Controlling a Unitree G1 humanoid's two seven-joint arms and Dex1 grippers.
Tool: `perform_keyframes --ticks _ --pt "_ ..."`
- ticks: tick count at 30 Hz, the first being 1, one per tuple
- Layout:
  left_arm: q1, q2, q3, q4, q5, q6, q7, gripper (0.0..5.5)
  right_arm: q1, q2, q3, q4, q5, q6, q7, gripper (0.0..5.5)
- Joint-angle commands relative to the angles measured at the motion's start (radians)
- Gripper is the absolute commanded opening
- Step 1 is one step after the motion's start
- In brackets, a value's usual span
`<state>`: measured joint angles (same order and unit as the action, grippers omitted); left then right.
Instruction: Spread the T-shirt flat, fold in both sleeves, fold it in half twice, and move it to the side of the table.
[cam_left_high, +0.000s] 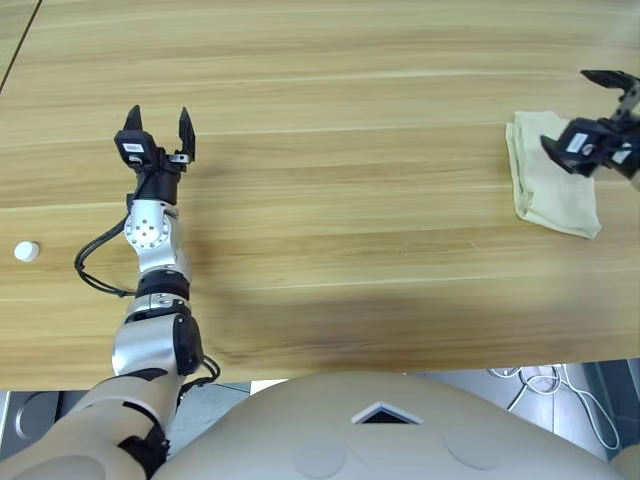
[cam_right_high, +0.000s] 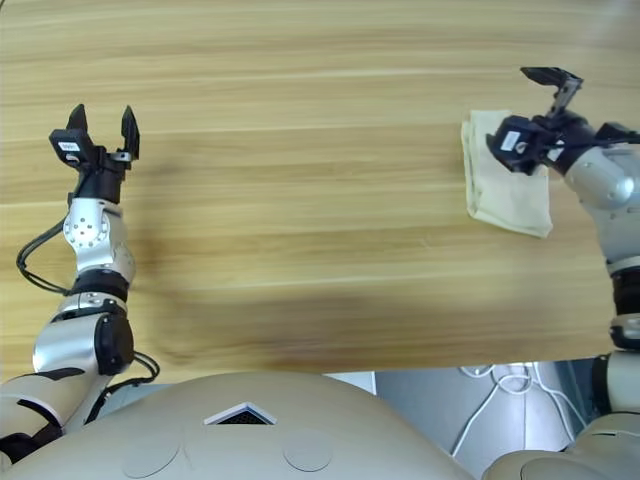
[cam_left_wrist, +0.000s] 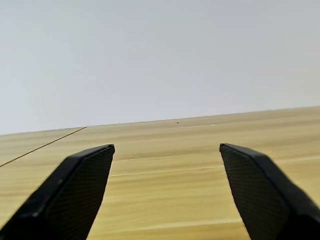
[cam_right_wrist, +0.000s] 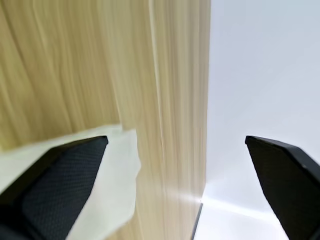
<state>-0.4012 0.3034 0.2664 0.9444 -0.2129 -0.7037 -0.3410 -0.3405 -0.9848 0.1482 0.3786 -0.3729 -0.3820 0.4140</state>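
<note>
Small white round cap: one, far left.
Left claw: mid-left, spread wide, empty.
Light wooden tabletop: one.
Pale yellow cloth T-shirt: one, compact folded rectangle, right edge.
Right claw: spread wide, empty, over the shirt.
Progress: folding and moving look done; seemingly nothing left.

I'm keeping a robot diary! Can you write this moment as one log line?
T-shirt: folded, on table right side | right gripper: open, above T-shirt | left gripper: open, empty, far left
</note>
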Motion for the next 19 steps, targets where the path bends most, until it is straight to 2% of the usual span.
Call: perform_keyframes --ticks 1,4,6,8,10,13,17,19 --pt "-0.107 -0.069 0.016 0.132 -0.047 0.105 -0.055 3.92 -0.204 0.294 0.006 0.191 0.141 -0.108 -0.024 5.08" --pt "-0.175 -0.102 0.062 0.257 -0.093 0.198 -0.085 3.92 -0.383 0.605 -0.149 0.534 0.428 -0.126 0.069 5.08" --pt "-0.196 -0.11 0.104 0.306 -0.123 0.226 -0.081 3.92 -0.452 0.739 -0.248 0.718 0.541 -0.084 0.095 5.08" --pt "-0.209 -0.118 0.122 0.34 -0.122 0.228 -0.05 3.92 -0.476 0.817 -0.278 0.856 0.534 -0.061 -0.031 5.08" --pt "-0.212 -0.118 0.112 0.351 -0.086 0.188 -0.017 3.92 -0.477 0.84 -0.252 0.925 0.461 -0.051 -0.199 5.08" --pt "-0.218 -0.107 0.075 0.362 -0.017 0.164 0.067 3.92 -0.468 0.838 -0.138 0.966 0.281 -0.021 -0.443 5.08" --pt "-0.214 -0.09 -0.016 0.369 0.133 0.128 0.252 3.92 -0.465 0.811 -0.053 0.976 0.132 0.023 -0.638 5.08" --pt "-0.217 -0.082 -0.025 0.371 0.16 0.127 0.298 3.92 -0.46 0.794 -0.027 0.978 0.081 0.048 -0.71 5.08"
